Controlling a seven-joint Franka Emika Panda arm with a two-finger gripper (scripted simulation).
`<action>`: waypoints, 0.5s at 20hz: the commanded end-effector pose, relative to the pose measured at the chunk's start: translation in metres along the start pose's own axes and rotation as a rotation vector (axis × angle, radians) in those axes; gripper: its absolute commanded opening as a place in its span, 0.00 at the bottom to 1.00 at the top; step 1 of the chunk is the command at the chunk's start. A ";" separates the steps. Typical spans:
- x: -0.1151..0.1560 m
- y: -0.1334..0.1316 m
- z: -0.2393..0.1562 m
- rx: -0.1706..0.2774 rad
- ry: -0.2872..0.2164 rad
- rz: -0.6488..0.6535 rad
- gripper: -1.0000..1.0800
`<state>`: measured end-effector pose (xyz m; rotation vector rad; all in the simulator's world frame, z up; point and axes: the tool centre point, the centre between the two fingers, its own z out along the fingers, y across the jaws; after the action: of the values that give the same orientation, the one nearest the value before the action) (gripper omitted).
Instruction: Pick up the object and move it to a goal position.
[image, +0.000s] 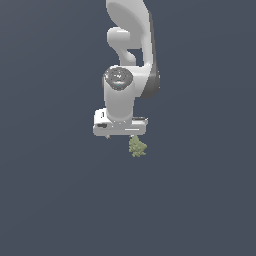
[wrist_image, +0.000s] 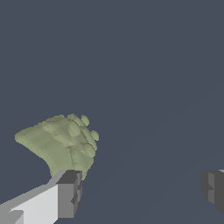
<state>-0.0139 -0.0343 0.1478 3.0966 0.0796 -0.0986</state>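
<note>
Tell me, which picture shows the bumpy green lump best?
The wrist view. There the green lump fills much of the picture, so its bumps show clearly, right by one gripper finger. In the exterior view the lump is only a tiny speck below the white hand.

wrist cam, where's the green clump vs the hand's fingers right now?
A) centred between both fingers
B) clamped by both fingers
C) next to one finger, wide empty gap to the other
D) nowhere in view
C: in the wrist view the olive-green clump sits by one finger of the hand, with bare background across the wide gap to the other finger; the jaws stand open.
</note>
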 end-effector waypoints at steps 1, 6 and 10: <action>0.000 -0.002 0.001 0.001 0.002 -0.016 0.96; 0.000 -0.011 0.005 0.004 0.010 -0.084 0.96; 0.001 -0.022 0.009 0.008 0.020 -0.169 0.96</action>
<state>-0.0147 -0.0168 0.1397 3.0955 0.2906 -0.0787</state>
